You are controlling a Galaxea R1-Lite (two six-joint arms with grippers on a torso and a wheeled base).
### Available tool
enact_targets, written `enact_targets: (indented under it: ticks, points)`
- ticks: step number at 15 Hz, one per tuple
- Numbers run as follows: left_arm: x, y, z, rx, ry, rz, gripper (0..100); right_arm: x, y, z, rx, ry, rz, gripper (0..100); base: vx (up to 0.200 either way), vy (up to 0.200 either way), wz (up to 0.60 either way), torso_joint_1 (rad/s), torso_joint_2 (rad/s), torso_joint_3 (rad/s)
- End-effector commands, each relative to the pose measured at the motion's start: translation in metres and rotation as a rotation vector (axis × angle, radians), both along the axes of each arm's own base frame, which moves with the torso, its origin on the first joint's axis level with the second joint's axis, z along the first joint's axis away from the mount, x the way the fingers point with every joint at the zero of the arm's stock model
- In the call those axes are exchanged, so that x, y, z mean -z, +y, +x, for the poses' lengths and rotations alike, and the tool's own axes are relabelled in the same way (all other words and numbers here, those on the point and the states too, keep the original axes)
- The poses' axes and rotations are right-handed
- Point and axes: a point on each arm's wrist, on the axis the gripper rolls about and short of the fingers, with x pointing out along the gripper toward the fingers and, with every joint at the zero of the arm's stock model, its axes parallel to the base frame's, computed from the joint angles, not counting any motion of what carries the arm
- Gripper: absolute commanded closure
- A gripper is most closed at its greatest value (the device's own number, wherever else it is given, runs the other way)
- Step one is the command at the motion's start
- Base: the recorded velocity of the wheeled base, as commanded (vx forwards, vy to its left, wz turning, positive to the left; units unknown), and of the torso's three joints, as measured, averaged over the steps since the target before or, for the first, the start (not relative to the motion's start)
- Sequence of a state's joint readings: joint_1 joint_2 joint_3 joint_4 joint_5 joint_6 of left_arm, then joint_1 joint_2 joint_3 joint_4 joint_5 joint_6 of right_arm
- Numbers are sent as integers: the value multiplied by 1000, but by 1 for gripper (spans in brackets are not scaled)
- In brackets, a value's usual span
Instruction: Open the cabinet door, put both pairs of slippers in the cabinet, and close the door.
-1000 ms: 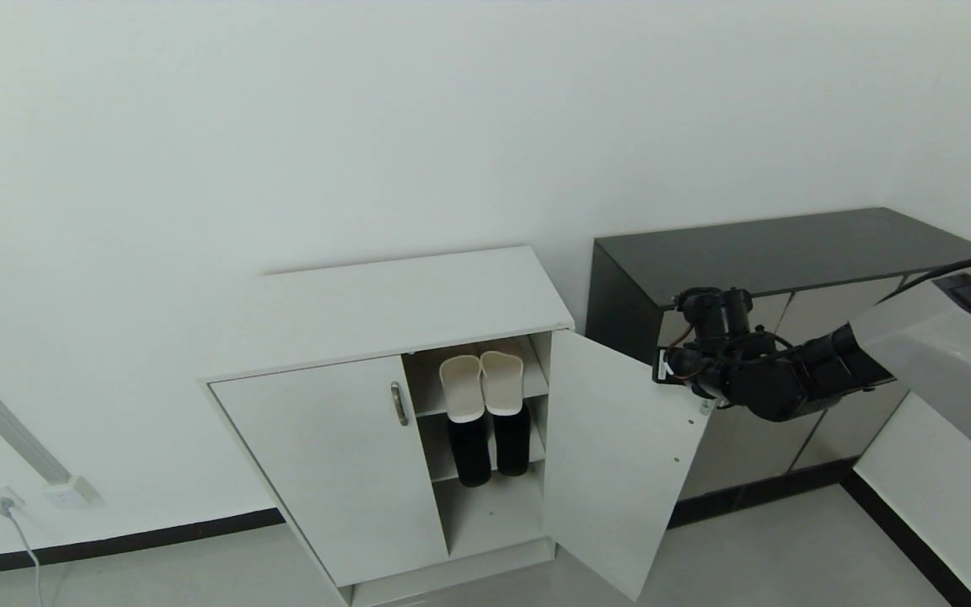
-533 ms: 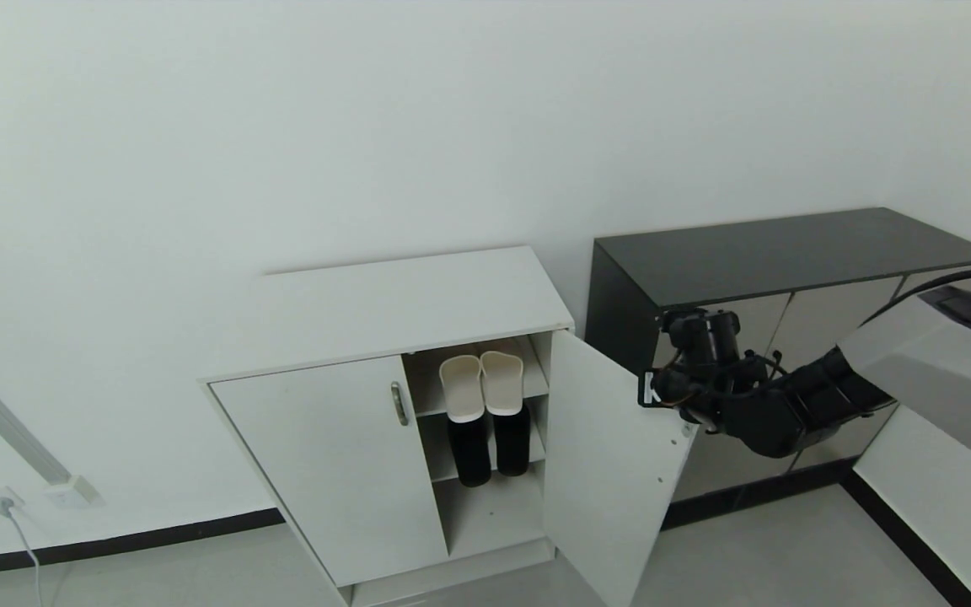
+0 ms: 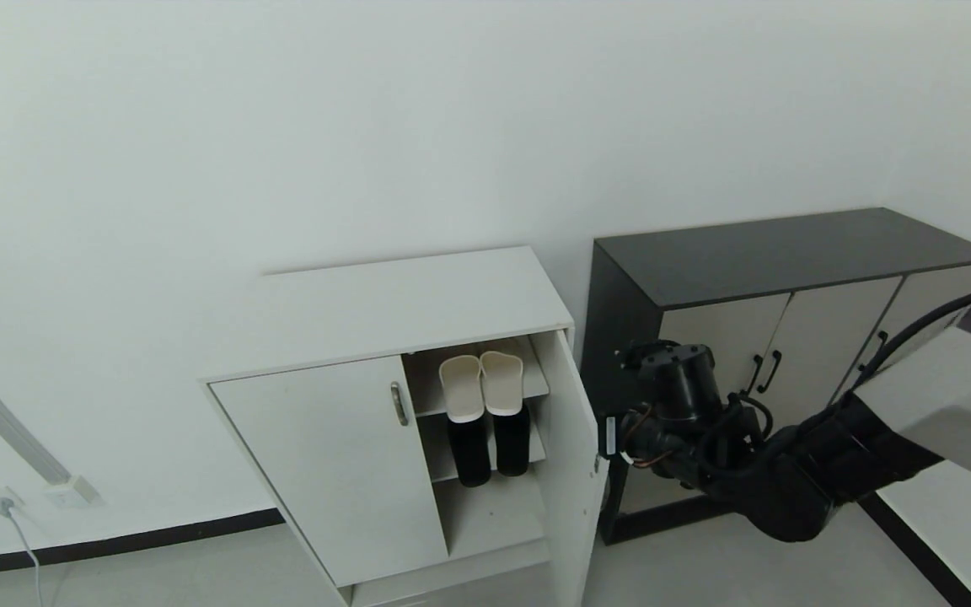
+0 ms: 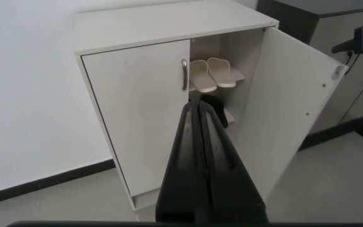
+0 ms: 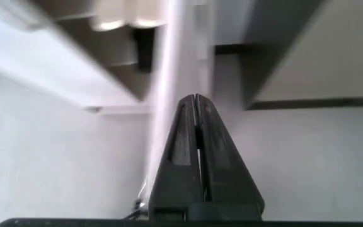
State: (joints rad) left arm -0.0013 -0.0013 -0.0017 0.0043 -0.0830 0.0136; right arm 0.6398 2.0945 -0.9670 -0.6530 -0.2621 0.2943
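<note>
The white cabinet (image 3: 393, 308) has its left door shut and its right door (image 3: 574, 472) part open, almost edge-on in the head view. A beige pair of slippers (image 3: 481, 384) lies on the upper shelf, and a black pair (image 3: 490, 447) on the shelf below. My right gripper (image 3: 605, 443) is shut with its tips against the outer face of the right door. In the right wrist view, the right gripper (image 5: 196, 98) points along the door edge (image 5: 172, 75). My left gripper (image 4: 199, 108) is shut and empty, held back in front of the cabinet, partly hiding the black slippers (image 4: 218, 106).
A dark grey cabinet (image 3: 789, 244) stands close to the right of the white one, right behind my right arm. A wall socket with a cable (image 3: 3, 506) sits low on the left wall. The left door has a metal handle (image 3: 399, 403).
My right arm has moved left, and the right door has swung with it from wide open to only part open. The slippers have not moved.
</note>
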Motion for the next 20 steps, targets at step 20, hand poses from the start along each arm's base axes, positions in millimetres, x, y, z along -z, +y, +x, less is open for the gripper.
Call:
enact_targets:
  ticks: [20]
  points:
    - [0,0,0,0,2,0,100,-19,13,-56,-192,-56,5,100,0,0,180,1,1,1]
